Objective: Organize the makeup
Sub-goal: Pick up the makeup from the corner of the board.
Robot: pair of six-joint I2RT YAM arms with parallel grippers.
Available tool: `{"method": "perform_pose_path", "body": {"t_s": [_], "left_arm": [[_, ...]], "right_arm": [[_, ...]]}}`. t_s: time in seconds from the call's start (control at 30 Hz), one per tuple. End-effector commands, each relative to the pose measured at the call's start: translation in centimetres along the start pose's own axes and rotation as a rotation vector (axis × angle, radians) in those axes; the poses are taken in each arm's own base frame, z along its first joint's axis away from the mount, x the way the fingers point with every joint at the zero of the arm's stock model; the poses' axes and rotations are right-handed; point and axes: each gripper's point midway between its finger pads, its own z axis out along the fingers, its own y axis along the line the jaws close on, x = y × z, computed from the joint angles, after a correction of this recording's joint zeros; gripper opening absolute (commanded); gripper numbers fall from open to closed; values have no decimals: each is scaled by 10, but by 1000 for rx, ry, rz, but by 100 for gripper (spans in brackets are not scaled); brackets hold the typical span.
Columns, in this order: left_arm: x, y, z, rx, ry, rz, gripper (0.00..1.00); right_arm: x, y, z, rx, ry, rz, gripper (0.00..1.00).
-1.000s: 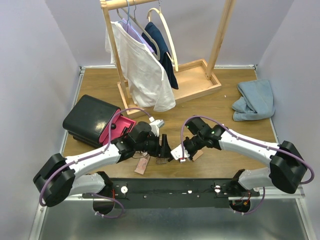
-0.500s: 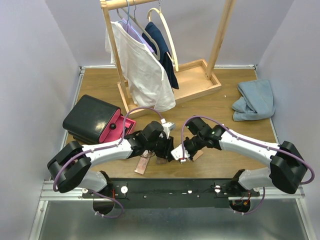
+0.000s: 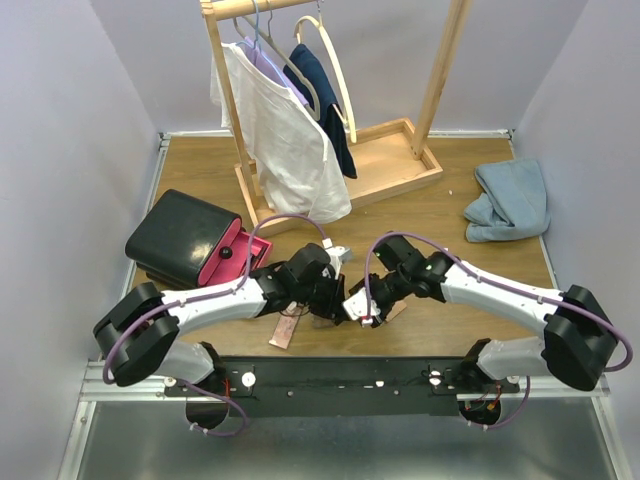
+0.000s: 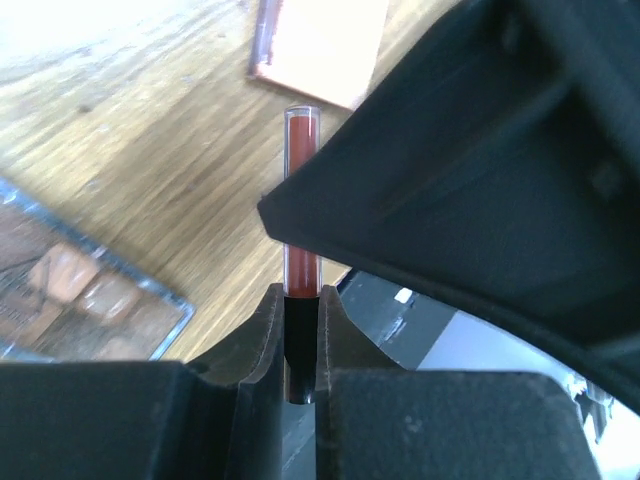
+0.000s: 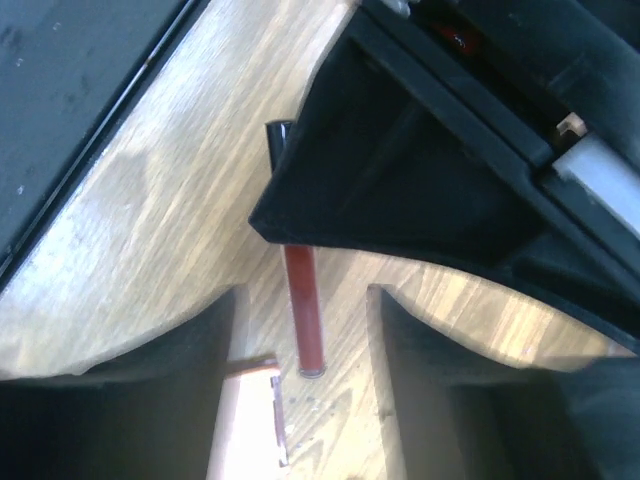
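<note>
While meeting over the tabletop (image 4: 150, 180), pinching the cap of a dark-red tube (image 4: 301, 170) in the left hand (image 4: 300, 300). Holding the right hand (image 5: 303, 300) spread around its red end.

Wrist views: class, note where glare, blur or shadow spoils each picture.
Left wrist: glare whitens the tabletop at top left; the red tube is sharp, the left fingers too. Right wrist: the pale compact is washed out, right fingers soft and dark.
</note>
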Motion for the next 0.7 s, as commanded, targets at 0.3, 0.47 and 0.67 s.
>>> {"method": "perform_pose_path", "body": {"t_s": [0.3,0.47,0.67], "left_arm": [[4,38,-49,-256,-81,42,0],[-1,50,-77,-370,-127,63,0],[-18,63,-116,-495,-206,84,0]], "right_arm": [[5,-20,-10,124,60,13,100],[9,-26,-14,151,83,32,100],[13,-28,-14,163,93,37,100]]}}
